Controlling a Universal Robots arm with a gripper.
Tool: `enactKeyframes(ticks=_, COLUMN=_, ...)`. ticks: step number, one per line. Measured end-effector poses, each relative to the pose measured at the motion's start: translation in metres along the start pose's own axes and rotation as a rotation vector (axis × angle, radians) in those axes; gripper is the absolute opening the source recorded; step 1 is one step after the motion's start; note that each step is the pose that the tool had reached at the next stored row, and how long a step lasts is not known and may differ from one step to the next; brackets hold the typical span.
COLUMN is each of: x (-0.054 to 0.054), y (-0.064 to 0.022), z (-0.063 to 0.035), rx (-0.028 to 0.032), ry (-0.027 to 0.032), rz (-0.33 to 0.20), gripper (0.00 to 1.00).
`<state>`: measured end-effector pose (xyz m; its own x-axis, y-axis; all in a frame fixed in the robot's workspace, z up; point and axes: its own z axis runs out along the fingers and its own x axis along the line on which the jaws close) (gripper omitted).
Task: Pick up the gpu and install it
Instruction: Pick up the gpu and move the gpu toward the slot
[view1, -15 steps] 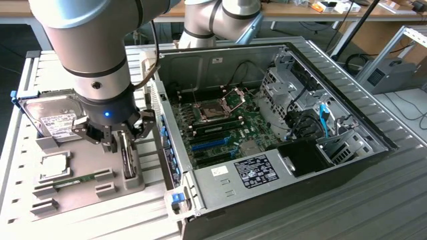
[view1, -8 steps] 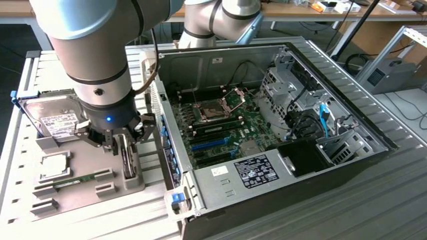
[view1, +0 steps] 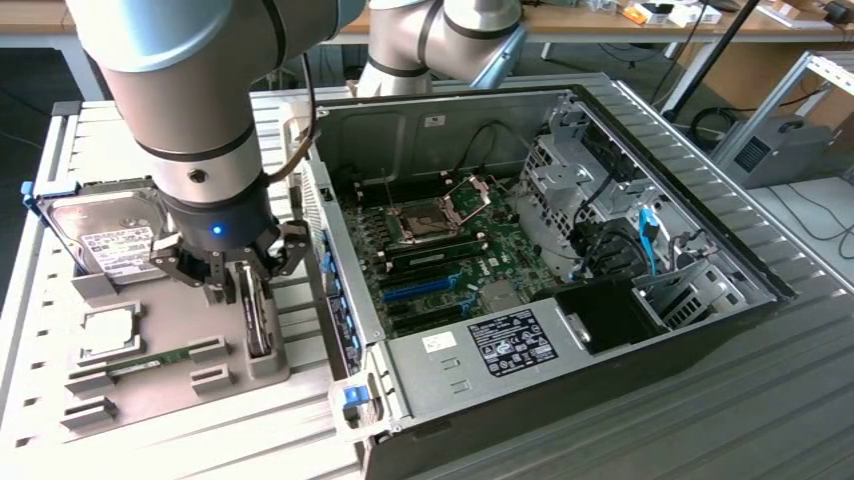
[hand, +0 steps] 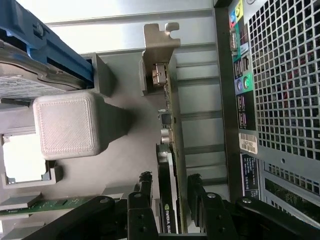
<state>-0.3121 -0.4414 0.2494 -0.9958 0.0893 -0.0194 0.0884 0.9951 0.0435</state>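
Note:
The gpu (view1: 255, 315) stands on its long edge in a slot of the grey holder tray (view1: 174, 392), at the exterior view's left of the open computer case (view1: 561, 330). My gripper (view1: 246, 278) is lowered over the card's middle. In the wrist view the gpu (hand: 171, 125) runs away from me, its silvery bracket (hand: 161, 45) at the far end. My gripper (hand: 170, 197) is open, with one black finger (hand: 145, 187) on each side of the card and a small gap at each side.
The tray also carries a hard drive (view1: 114, 240), a processor (view1: 107, 332) and a green memory stick (view1: 150, 362). The case's rear wall (hand: 280, 100) stands close beside the card. Inside the case lies the motherboard with blue slots (view1: 427, 288).

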Motion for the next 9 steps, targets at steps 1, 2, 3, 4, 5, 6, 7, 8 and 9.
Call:
enactKeyframes(ticks=1, x=0.0001, y=0.0004, z=0.0013, rx=0.0001, ry=0.0000, rz=0.000, gripper=0.42)
enactKeyframes(ticks=2, x=0.0001, y=0.0006, z=0.0025, rx=0.0002, ry=0.0002, rz=0.000, gripper=0.42)
enactKeyframes(ticks=3, x=0.0000, y=0.0006, z=0.0034, rx=0.0002, ry=0.0002, rz=0.000, gripper=0.42)
enactKeyframes(ticks=4, x=0.0001, y=0.0006, z=0.0037, rx=0.0004, ry=0.0004, rz=0.000, gripper=0.42)
enactKeyframes(ticks=5, x=0.0002, y=0.0006, z=0.0037, rx=0.0004, ry=0.0004, rz=0.000, gripper=0.42)
enactKeyframes(ticks=6, x=0.0003, y=0.0004, z=0.0038, rx=0.0003, ry=0.0004, rz=0.000, gripper=0.42)
enactKeyframes(ticks=7, x=0.0004, y=0.0002, z=0.0040, rx=0.0001, ry=0.0001, rz=0.000, gripper=0.42)
enactKeyframes(ticks=8, x=0.0006, y=-0.0001, z=0.0039, rx=0.0002, ry=0.0002, rz=0.000, gripper=0.42)
enactKeyframes(ticks=9, x=0.0015, y=-0.0003, z=0.0044, rx=0.0001, ry=0.0001, rz=0.000, gripper=0.42)
